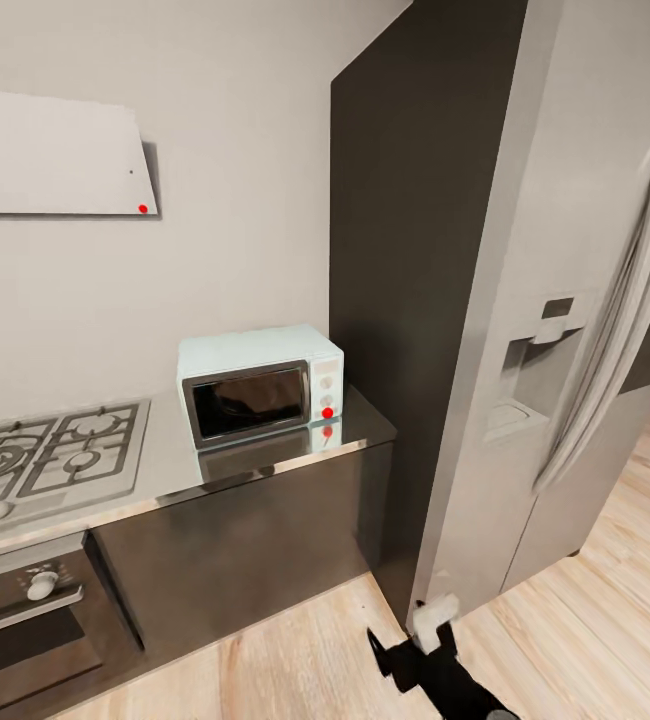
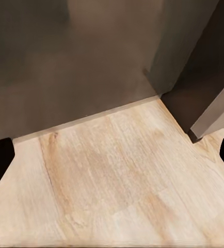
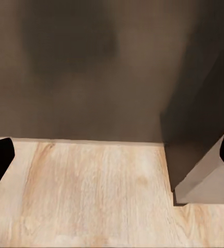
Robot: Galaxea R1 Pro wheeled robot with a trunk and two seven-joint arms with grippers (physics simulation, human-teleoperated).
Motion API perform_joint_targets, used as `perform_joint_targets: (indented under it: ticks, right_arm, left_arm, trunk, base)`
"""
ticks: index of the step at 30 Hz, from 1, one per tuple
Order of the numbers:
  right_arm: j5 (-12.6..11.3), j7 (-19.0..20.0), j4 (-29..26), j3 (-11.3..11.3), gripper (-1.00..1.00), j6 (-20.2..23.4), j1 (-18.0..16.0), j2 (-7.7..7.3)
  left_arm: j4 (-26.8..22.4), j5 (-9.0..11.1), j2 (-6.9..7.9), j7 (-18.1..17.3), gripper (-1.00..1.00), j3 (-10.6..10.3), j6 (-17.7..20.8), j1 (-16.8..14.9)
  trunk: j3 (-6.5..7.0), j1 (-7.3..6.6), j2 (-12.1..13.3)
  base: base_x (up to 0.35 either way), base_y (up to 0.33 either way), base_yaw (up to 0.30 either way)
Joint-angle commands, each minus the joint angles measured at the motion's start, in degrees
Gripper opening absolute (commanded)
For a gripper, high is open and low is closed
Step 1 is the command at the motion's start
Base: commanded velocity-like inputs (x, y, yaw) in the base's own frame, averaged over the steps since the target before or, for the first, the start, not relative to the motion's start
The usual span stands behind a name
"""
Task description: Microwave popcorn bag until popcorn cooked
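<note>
Kitchen desk carries mint-blue microwave, door closed, beside gas hob; popcorn bag unseen; both end effectors spread wide above wood floor; judged search step; next, locate bag.

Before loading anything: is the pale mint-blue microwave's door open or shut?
Shut: the pale mint-blue microwave shows its dark glass door flush against its front.

Grey wall, light wood floor, steel fridge, possibly dispenser-fronted

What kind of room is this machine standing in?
A home kitchen, it seems: a gas hob set in the countertop, a mint microwave beside it, and a tall steel fridge.
</note>
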Motion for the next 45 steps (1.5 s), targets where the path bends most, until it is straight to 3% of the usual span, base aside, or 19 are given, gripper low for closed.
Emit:
perform_joint_targets:
  ticks: [1,3,4,6,7,8,10,11,12,15,16,19,20,31,36,45]
  right_arm:
    - [0.5,0.3,-2.2,1.0,1.0,4.7,-3.3,0.55]
    - [0.3,0.2,-1.2,2.5,1.0,14.5,-14.1,2.5]
    - [0.1,0.2,2.4,2.8,1.0,19.3,-21.3,4.29]
    - [0.1,0.0,9.7,3.0,1.0,23.4,-30.9,6.7]
    - [0.1,-0.1,16.6,3.2,1.0,24.8,-37.7,8.09]
    - [-0.1,-0.2,21.4,3.2,1.0,25.3,-41.9,8.78]
    - [-1.3,-0.5,33.5,3.1,1.0,24.8,-52.2,8.78]
    - [-3.7,-1.1,40.4,2.9,1.0,23.3,-57.9,8.78]
    - [-7.7,-2.7,46.9,2.7,1.0,21.0,-62.7,8.78]
    - [-15.5,-8.0,58.3,2.8,1.0,13.7,-68.6,8.78]
    - [-18.0,-10.1,63.0,2.9,1.0,9.3,-70.3,8.78]
    - [-19.0,-10.8,65.2,3.1,1.0,6.7,-70.9,8.78]
    - [-19.1,-10.9,65.6,3.1,-1.0,6.1,-70.9,8.78]
    - [-19.5,-11.1,69.5,3.2,-1.0,0.6,-70.4,8.78]
    - [-19.5,-10.8,70.0,3.3,-1.0,-1.9,-67.5,8.78]
    - [-19.5,-10.0,70.1,3.3,-1.0,-2.1,-66.3,8.78]
  left_arm:
    - [0.5,0.1,-0.02,0.0,1.0,0.1,-0.1,0.0]
    - [1.6,0.1,-0.03,0.0,1.0,0.1,-0.1,-0.1]
    - [2.0,0.1,-0.02,0.0,1.0,0.2,-0.1,-0.1]
    - [2.2,0.1,-0.03,0.0,1.0,0.2,-0.1,-0.1]
    - [2.2,0.1,-0.04,-0.1,1.0,0.2,-0.1,-0.1]
    - [2.3,0.0,-0.04,-0.1,1.0,0.2,-0.1,-0.1]
    - [2.3,0.0,-0.04,-0.1,1.0,0.2,-0.1,-0.1]
    - [2.3,0.0,-0.04,-0.1,1.0,0.2,-0.1,-0.1]
    - [2.3,0.0,-0.04,-0.1,1.0,0.2,-0.1,-0.1]
    - [2.3,0.0,-0.04,-0.1,1.0,0.2,-0.1,-0.1]
    - [2.3,0.0,-0.04,-0.1,1.0,0.2,-0.1,-0.1]
    - [2.3,0.0,-0.04,0.0,1.0,0.2,-0.1,-0.1]
    - [2.3,0.0,-0.02,0.0,1.0,0.2,-0.1,-0.1]
    - [2.3,0.0,0.05,-0.4,1.0,0.5,-0.1,0.0]
    - [2.3,0.0,0.05,-0.4,1.0,0.5,-0.1,0.0]
    - [2.5,0.0,0.05,-0.5,1.0,0.3,-0.1,-0.1]
  trunk:
    - [-0.08,0.02,-0.1]
    - [-0.08,0.02,-0.1]
    - [-0.08,0.02,-0.1]
    - [-0.08,0.02,-0.1]
    - [-0.08,0.02,-0.1]
    - [-0.08,0.02,-0.1]
    - [-0.08,0.02,-0.1]
    - [-0.08,0.02,-0.1]
    - [-0.08,0.02,-0.1]
    - [-0.08,0.02,-0.1]
    - [-0.08,0.02,-0.1]
    - [-0.08,0.02,-0.1]
    - [-0.08,0.02,-0.1]
    - [-0.08,0.02,-0.1]
    - [-0.08,0.02,-0.1]
    - [-0.08,0.02,-0.1]
  base:
    - [0.0,0.0,0.0]
    - [0.0,0.0,0.0]
    - [0.0,0.0,0.0]
    - [0.0,0.0,0.0]
    - [0.0,0.0,0.0]
    - [0.0,0.0,0.0]
    - [0.0,0.0,0.0]
    - [0.0,0.0,0.0]
    - [0.0,0.0,0.0]
    - [0.0,0.0,0.0]
    - [0.007,0.0,0.0]
    - [0.171,0.0,0.0]
    - [0.276,0.0,0.0]
    - [0.319,0.0,0.0]
    - [0.094,0.0,0.0]
    - [0.198,0.011,0.0]
